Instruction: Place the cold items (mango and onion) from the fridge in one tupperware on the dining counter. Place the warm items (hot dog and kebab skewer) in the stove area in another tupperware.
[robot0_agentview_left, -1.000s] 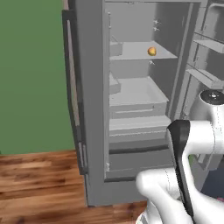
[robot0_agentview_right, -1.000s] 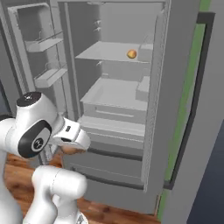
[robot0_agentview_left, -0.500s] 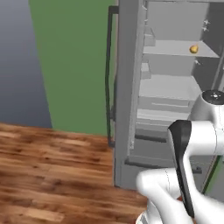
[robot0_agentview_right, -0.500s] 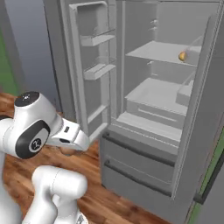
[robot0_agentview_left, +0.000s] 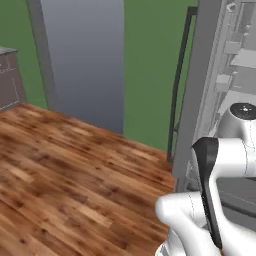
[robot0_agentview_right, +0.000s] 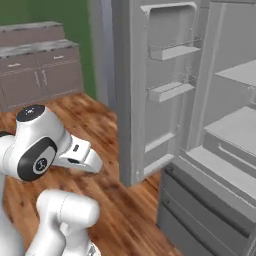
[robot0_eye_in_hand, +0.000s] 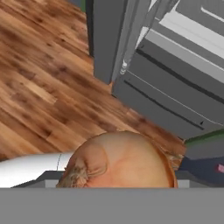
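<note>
A brown-skinned onion (robot0_eye_in_hand: 120, 162) sits large at the bottom of the hand view, right against the hand. My gripper (robot0_eye_in_hand: 120, 183) is shut on the onion, and its fingertips are hidden behind it. The open fridge (robot0_agentview_right: 210, 150) stands to the right, with its door shelves (robot0_agentview_right: 170, 90) and lower drawers (robot0_eye_in_hand: 166, 92) showing. Its grey side (robot0_agentview_left: 205, 90) is at the right of the left base view, behind my white arm (robot0_agentview_left: 220, 165). The mango, hot dog, kebab skewer and tupperware are out of view.
Wooden floor (robot0_agentview_left: 65, 170) spreads to the left and in front of the fridge. Grey cabinets with a counter top (robot0_agentview_right: 40, 65) stand at the far left. A green wall (robot0_agentview_left: 150, 60) and a grey panel (robot0_agentview_left: 82, 55) lie behind.
Both base views have swung to the left, so the base has turned away from the fridge. The small orange fruit has left the picture. The arm holds the same pose.
</note>
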